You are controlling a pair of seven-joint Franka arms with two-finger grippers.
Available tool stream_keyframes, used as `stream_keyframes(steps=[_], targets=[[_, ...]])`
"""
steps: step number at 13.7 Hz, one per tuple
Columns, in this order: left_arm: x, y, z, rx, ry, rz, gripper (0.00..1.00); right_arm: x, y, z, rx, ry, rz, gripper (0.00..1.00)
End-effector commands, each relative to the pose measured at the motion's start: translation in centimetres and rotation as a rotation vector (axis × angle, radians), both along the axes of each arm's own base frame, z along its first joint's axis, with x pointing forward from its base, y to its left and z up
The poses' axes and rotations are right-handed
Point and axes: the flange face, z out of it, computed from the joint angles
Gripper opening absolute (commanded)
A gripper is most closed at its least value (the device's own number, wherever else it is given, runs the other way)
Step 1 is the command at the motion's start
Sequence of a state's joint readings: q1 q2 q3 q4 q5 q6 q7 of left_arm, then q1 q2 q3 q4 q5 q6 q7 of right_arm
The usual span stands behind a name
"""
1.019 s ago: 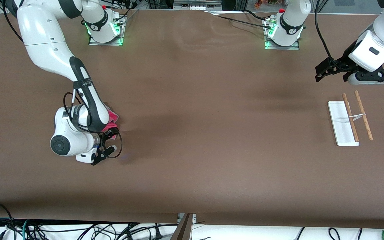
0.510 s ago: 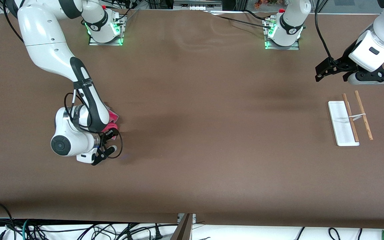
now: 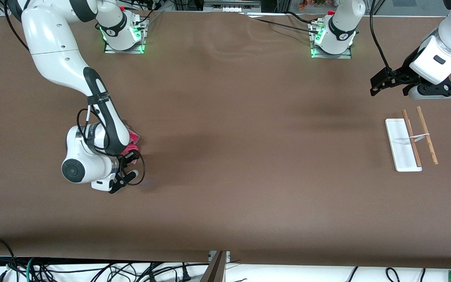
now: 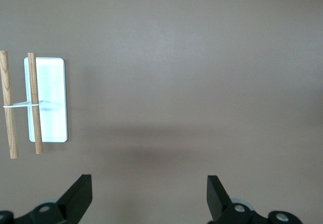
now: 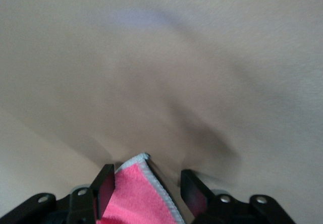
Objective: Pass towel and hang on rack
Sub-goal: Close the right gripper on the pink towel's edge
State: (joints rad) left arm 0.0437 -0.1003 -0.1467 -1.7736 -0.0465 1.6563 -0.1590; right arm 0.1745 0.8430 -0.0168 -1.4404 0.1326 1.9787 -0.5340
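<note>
The pink-red towel (image 3: 133, 138) lies on the table at the right arm's end, mostly hidden under that arm. My right gripper (image 3: 133, 163) is low over it. In the right wrist view the towel's grey-edged corner (image 5: 133, 193) stands between the fingers of the right gripper (image 5: 146, 183), with a gap showing on one side; the jaws are open around it. The rack (image 3: 399, 145), a white base with two wooden rods (image 3: 411, 137), stands at the left arm's end. My left gripper (image 3: 374, 89) waits open and empty over bare table beside the rack, which also shows in the left wrist view (image 4: 50, 98).
The brown table cover (image 3: 229, 156) is bare between the towel and the rack. The two arm bases (image 3: 123, 35) (image 3: 332, 39) stand along the table's edge by the robots. Cables hang below the table's edge nearest the front camera.
The right arm's wrist has shifted very slightly toward the left arm's end of the table. The towel, the rack and the left arm have not moved.
</note>
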Motion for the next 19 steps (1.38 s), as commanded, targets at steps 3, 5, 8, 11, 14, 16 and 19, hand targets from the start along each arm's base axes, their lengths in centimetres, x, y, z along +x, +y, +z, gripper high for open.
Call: stream_keyframes(steps=[3, 5, 8, 11, 14, 16, 19], targets=[[-0.4, -0.1, 0.6, -0.014, -0.003, 0.008, 1.0, -1.1, 1.3, -0.9, 0.02, 0.034, 0.011, 0.34], [-0.4, -0.1, 0.6, -0.014, -0.003, 0.008, 1.0, -0.9, 1.4, -0.5, 0.022, 0.026, 0.012, 0.2], [-0.5, -0.2, 0.5, -0.013, 0.003, 0.007, 1.0, -0.3, 1.8, 2.0, 0.032, 0.024, 0.025, 0.0], [-0.5, -0.3, 0.5, -0.014, 0.002, 0.005, 1.0, -0.1, 2.4, 3.5, 0.056, 0.057, 0.022, 0.0], [-0.3, -0.3, 0.3, -0.014, 0.003, 0.004, 1.0, 1.2, 3.7, 9.7, 0.079, 0.031, 0.046, 0.0], [-0.3, -0.3, 0.3, -0.014, 0.003, 0.004, 1.0, 1.9, 5.8, 15.2, 0.098, 0.031, 0.091, 0.0], [-0.3, -0.3, 0.3, -0.014, 0.003, 0.004, 1.0, 1.8, 8.5, 21.6, 0.12, -0.008, 0.147, 0.0]])
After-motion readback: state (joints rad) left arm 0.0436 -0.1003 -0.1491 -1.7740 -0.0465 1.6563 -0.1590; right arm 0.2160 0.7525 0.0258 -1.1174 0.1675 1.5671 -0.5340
